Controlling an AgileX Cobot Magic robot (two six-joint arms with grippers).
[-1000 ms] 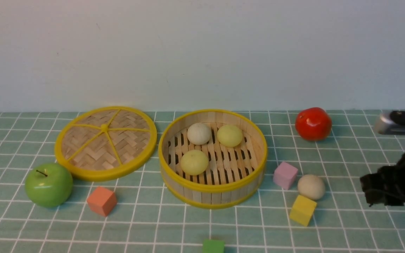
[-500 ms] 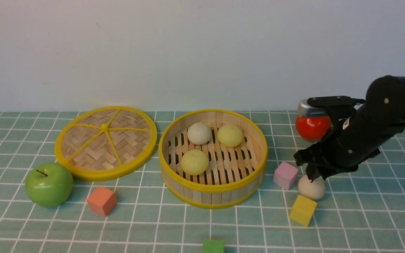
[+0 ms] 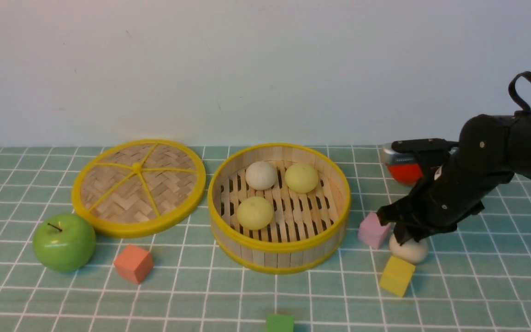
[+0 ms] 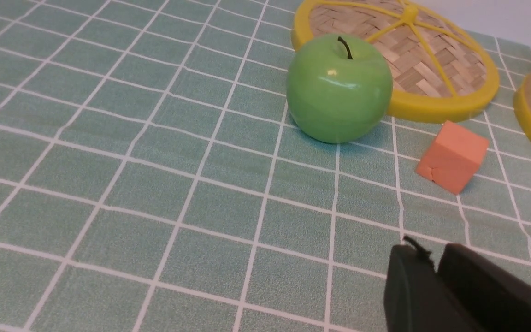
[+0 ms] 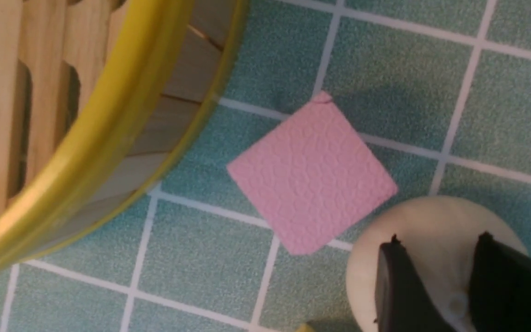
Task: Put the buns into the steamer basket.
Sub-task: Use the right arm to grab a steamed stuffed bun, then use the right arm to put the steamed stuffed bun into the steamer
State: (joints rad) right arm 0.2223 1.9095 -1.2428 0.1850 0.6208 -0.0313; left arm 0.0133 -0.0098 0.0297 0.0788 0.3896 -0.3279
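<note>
The steamer basket (image 3: 278, 207) is sitting well off to the left of the right gripper (image 3: 406, 236), carrying three buns: two pale yellow-green (image 3: 255, 212) (image 3: 301, 177) and one off-white (image 3: 260, 175). The right gripper is hanging directly over the fourth, cream bun (image 3: 410, 251) on the cloth, its fingers (image 5: 401, 290) part open and lowered around the bun, gripping nothing. A pink cube (image 3: 373, 229) is lying just left of that gripper, a yellow cube (image 3: 397, 275) just nearer. The left gripper (image 4: 436, 276) is hovering with jaws nearly together, empty.

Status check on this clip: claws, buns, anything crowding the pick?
Right claw over the last bun, grip unclear. Left claw near shut, empty. Three buns in steamer basket. Pink cube and yellow cube crowd it.
</note>
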